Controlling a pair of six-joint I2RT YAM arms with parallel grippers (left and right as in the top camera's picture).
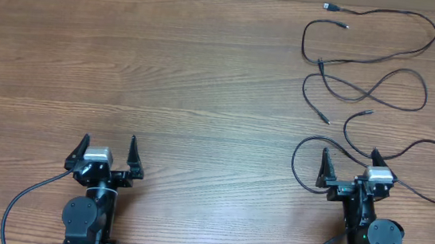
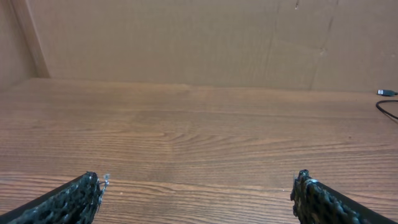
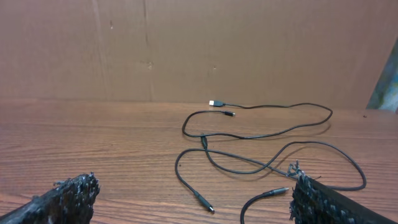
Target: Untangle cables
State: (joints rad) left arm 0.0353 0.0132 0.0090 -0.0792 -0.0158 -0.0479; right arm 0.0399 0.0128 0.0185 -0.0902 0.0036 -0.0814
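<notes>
Sprawling over wooden table [image 1: 166, 69]: thin black cables [image 1: 320, 62], near right fingers [image 1: 325, 168].

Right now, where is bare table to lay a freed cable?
Bare: left and centre of the brown wood-grain table, from the left gripper to the far edge. Crowded: the right side, where thin black cables loop from the far corner to the right gripper.

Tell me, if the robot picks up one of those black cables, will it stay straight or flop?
Probably flop. The cables lie in loose, wavy loops on the wooden table, so a lifted one would likely droop and drag its ends. They look thin, so probably light. They cross each other, so pulling one may tug another.
</notes>
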